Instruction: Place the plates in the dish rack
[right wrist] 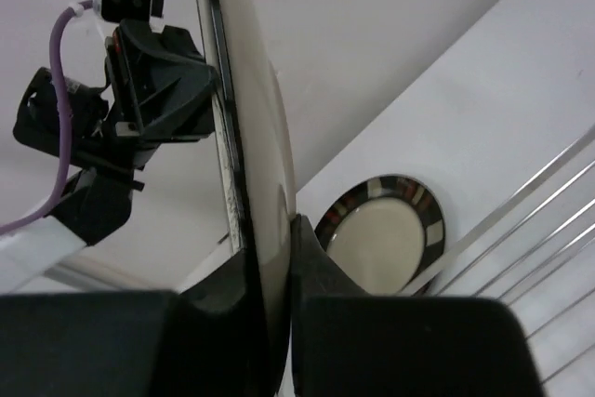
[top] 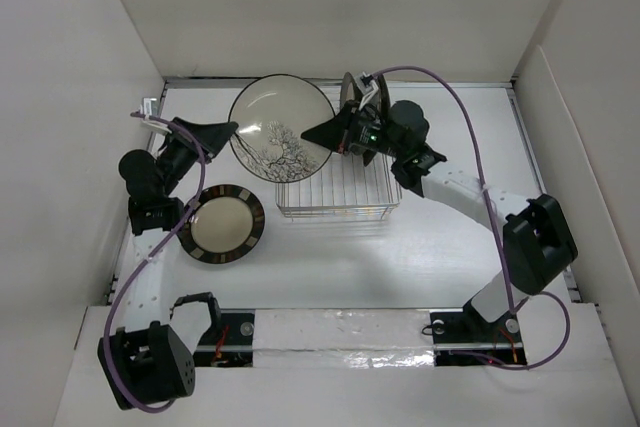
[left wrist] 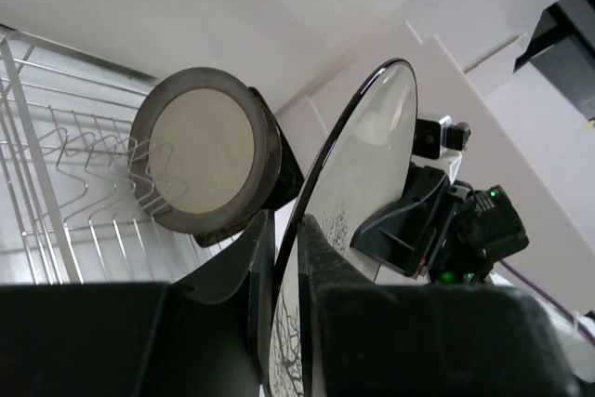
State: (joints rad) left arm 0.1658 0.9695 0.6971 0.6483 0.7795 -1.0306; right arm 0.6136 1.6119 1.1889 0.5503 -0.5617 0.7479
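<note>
Left hand (top: 228, 130) first: we see its two fingers pinching the left rim of the big round plate (top: 275, 117), one finger on each face, as the left wrist view shows up close. We count two hands on this one plate, which hangs in the air between them, tilted with its face up and towards the near side. Its pale face carries a dark branch drawing and a thin dark edge. Below the left hand, one striped-rim plate (top: 222, 223) lies flat on the tabletop (top: 420, 257), just beside the left side of the rack (top: 340, 197) and apart from both hands. We count one wire rack, and the held plate's near edge overlaps its far left corner in the top view. Right hand (top: 312, 132) grips the opposite rim, its fingers closed against both faces of the plate. Behind it, two small plates (left wrist: 200, 160) with dark rims stand upright among the rack's prongs at the far end. That makes four plates in view.
</note>
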